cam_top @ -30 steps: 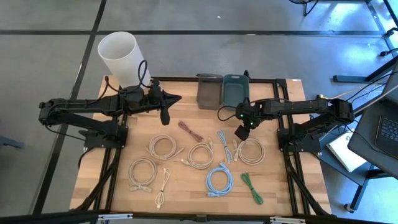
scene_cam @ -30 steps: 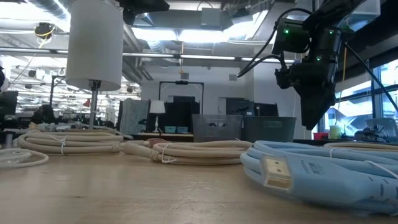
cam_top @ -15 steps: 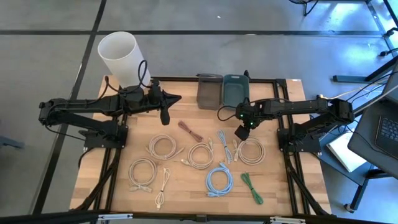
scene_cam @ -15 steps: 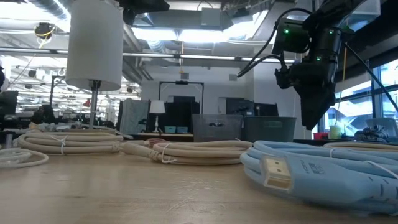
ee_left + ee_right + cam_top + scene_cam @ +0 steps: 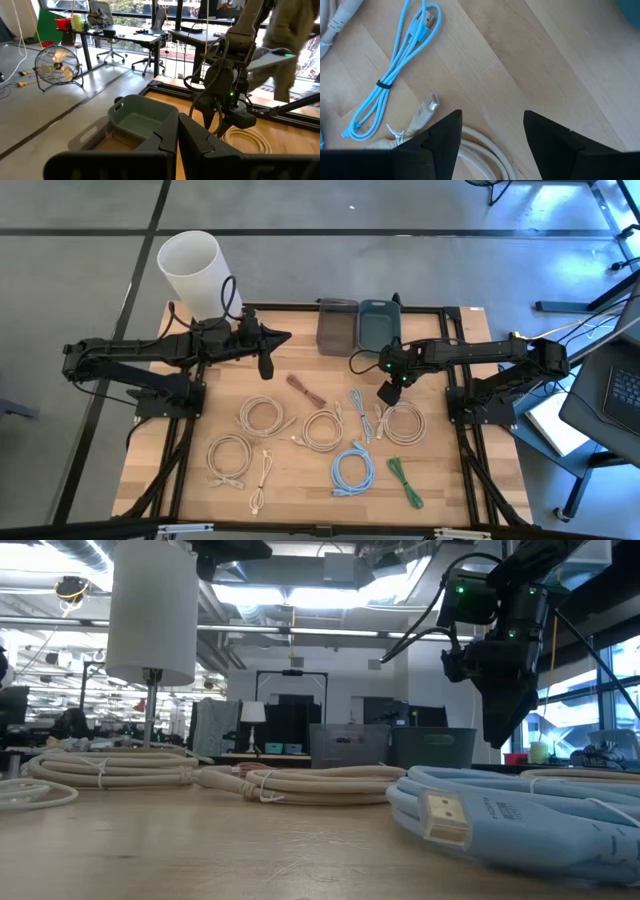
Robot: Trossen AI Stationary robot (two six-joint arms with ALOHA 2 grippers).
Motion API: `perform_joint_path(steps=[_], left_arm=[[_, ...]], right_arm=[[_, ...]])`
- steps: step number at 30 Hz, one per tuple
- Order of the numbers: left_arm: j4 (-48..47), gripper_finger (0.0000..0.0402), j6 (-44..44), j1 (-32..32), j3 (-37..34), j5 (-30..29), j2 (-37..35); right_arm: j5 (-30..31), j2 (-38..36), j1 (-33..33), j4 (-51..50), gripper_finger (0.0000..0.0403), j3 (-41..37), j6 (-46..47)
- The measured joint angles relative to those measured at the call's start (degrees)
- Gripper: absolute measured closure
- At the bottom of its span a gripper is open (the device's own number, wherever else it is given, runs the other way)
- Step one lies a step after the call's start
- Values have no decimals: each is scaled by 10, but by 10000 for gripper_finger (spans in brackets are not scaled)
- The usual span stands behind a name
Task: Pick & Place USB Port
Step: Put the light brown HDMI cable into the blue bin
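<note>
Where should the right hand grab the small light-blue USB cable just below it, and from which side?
Judging by its pose, grip the small light-blue cable at its narrow middle by the black tie, coming straight down. The strands lie flat and bunched there, with bare wood either side. The right hand is open above the table, holding nothing.

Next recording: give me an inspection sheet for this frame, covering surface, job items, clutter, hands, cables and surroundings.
Surface: pale wooden tabletop, black frame.
Job's things: small light-blue bundled USB cable; grey plastic bin and teal plastic bin at the far edge.
Clutter: tall white cylinder at the far left corner.
Hands: left hand shut, raised, empty; right hand open, above the beige coiled cable.
Cables: more beige coils, larger blue coil, green and brown bundles.
Surroundings: person, desks, a fan.
</note>
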Motion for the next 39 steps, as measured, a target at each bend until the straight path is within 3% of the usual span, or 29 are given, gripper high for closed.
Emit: perform_joint_path(steps=[25,35,39], left_arm=[[34,396,70,7,-1,2,-6],[32,395,78,7,-1,1,-6],[32,395,107,7,-1,0,-6]], right_arm=[[1,0,0,12,182,0,0],[0,0,0,119,182,0,29],[-52,0,0,152,182,0,27]])
